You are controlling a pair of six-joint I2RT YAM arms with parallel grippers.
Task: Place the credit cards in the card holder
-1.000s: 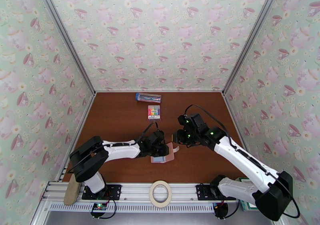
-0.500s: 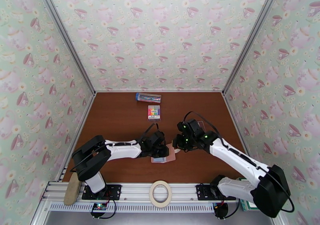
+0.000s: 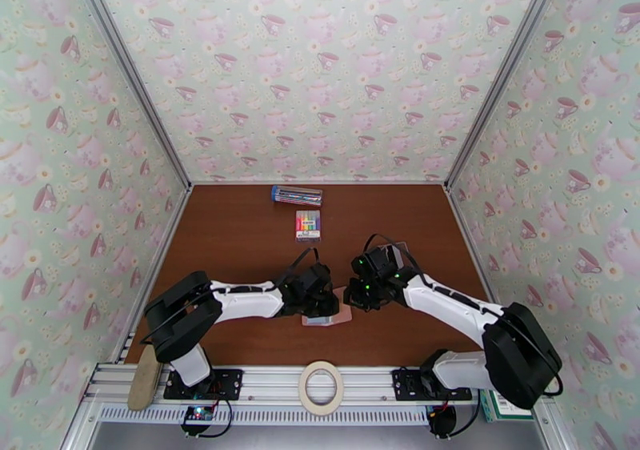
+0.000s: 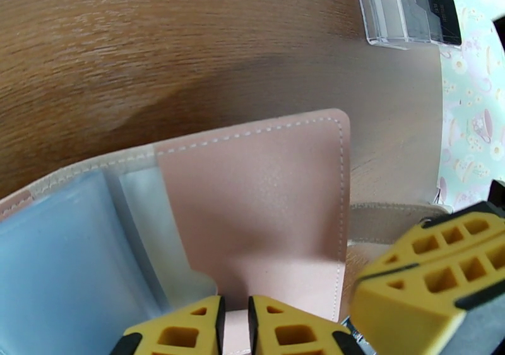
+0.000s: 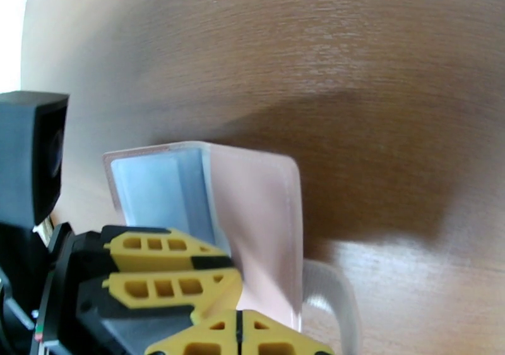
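Note:
The pink card holder (image 3: 334,316) lies open on the brown table between both arms, grey-blue pockets up. My left gripper (image 3: 318,303) is shut on its near edge; in the left wrist view the fingertips (image 4: 235,324) pinch the pink leather (image 4: 252,211). My right gripper (image 3: 353,297) is shut, its tips (image 5: 237,338) pressed together at the foot of the raised pink flap (image 5: 262,223); whether they pinch anything I cannot tell. A clear plastic case with a dark part lies on the table beyond the holder, pale behind the right wrist (image 3: 399,247).
A rainbow marker pack (image 3: 308,224) and a long blue-ended pen box (image 3: 297,195) lie toward the back wall. A tape roll (image 3: 321,387) rests on the front rail. Patterned walls close in three sides.
The right gripper has come down and toward the holder and closed its jaws. The holder's flap now stands lower. The left arm has hardly moved.

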